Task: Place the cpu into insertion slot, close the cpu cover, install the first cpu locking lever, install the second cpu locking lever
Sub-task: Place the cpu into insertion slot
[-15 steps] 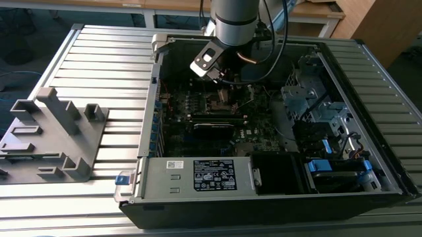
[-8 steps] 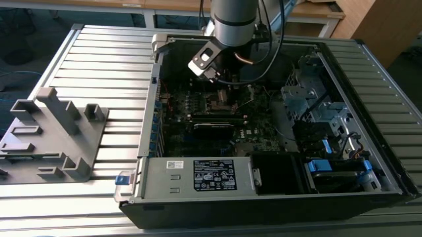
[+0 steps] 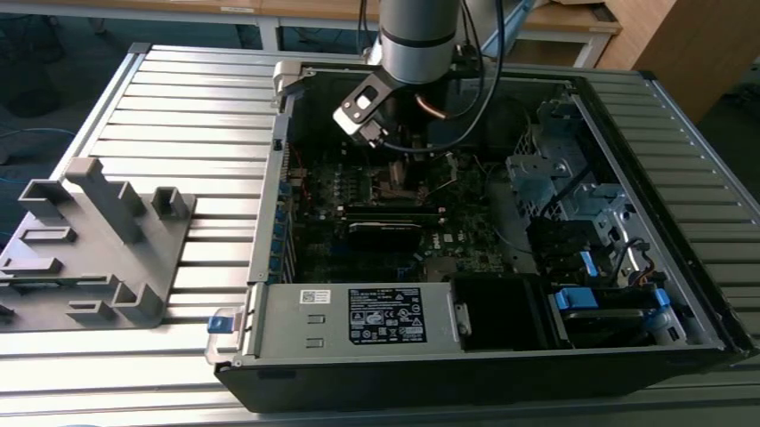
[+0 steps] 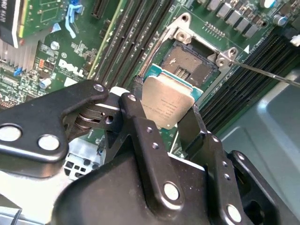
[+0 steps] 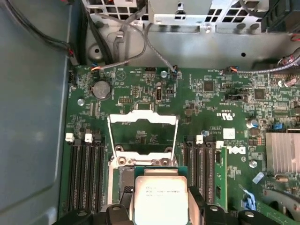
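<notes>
This looks like a robotics lab or test workshop. An opened computer case (image 3: 475, 387) lies on a ribbed aluminium table (image 3: 190, 116), with a grey plastic fixture (image 3: 101, 240) beside it at the exterior view's left. A robot arm (image 3: 418, 40) reaches down into the case. Behind it stand what seem to be wooden desks (image 3: 570, 20), though little of them is visible.

The open computer case (image 3: 499, 378) lies on the table (image 3: 178, 107). A stand (image 3: 95, 240) sits on the table at the exterior view's left of the case. Inside the case, the power box (image 3: 356, 318) is at the end nearest that camera, and the motherboard (image 3: 356, 253) lies on the bottom. The insertion slot (image 4: 190, 63) is in the motherboard, between two groups of memory slots (image 5: 86, 173). The cpu (image 4: 168, 101) is just over the slot, pinched between the fingers of the gripper (image 4: 166, 107). The cpu cover (image 5: 143, 118) is swung open beside the slot.
</notes>
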{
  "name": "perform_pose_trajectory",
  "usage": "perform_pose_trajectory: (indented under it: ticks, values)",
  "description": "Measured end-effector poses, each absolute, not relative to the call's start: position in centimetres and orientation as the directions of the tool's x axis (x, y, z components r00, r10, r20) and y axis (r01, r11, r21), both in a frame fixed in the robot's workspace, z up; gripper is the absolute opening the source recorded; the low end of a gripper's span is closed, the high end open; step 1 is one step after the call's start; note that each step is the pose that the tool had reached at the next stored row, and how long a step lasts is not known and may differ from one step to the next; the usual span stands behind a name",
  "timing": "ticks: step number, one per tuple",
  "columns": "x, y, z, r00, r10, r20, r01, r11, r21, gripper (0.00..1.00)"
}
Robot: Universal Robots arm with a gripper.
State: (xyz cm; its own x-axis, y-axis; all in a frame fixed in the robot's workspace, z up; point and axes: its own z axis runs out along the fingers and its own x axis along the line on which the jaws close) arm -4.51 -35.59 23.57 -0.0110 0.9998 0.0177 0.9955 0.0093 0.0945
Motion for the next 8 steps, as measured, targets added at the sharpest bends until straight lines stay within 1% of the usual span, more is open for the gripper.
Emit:
perform_pose_trajectory:
  ticks: [8]
  values:
    - [-4.65,-35.05,22.95,-0.012,1.000,0.020,0.995,0.010,0.095,0.54]
